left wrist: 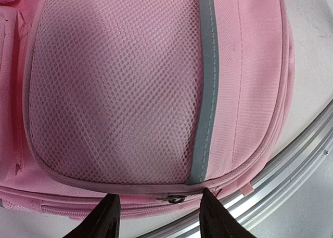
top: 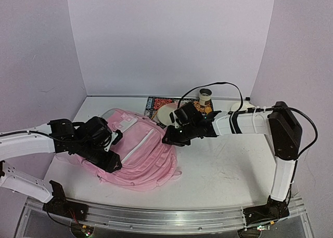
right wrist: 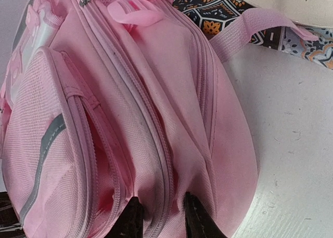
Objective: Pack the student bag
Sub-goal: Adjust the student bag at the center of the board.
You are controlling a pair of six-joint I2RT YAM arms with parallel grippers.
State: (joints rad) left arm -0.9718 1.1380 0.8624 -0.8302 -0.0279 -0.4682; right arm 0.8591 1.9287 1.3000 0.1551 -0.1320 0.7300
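- The student bag (top: pixel 143 155) lies flat on the white counter (top: pixel 229 170), left of centre, between the two arms.
- The left pincer (left wrist: pixel 159 217) hangs over the bag's near left edge. Its fingers (left wrist: pixel 106 220) stand moderately apart and grip nothing.
- In the left wrist view a mesh pocket (left wrist: pixel 114 87) with a grey strip (left wrist: pixel 207 82) fills the frame. A zip pull (left wrist: pixel 174 198) sits on the seam just ahead of the gap between the fingers.
- The right pincer (right wrist: pixel 165 220) reaches across from the right to the bag's right side. It is drawn narrow, pinching a ridge of pink fabric beside the zip track.
- A pink strap (right wrist: pixel 255 27) trails from the bag's top onto a patterned mat (right wrist: pixel 208 14).
- Behind the bag, a cream plate (top: pixel 167 113) lies on the mat and a paper cup (top: pixel 206 96) stands nearby.
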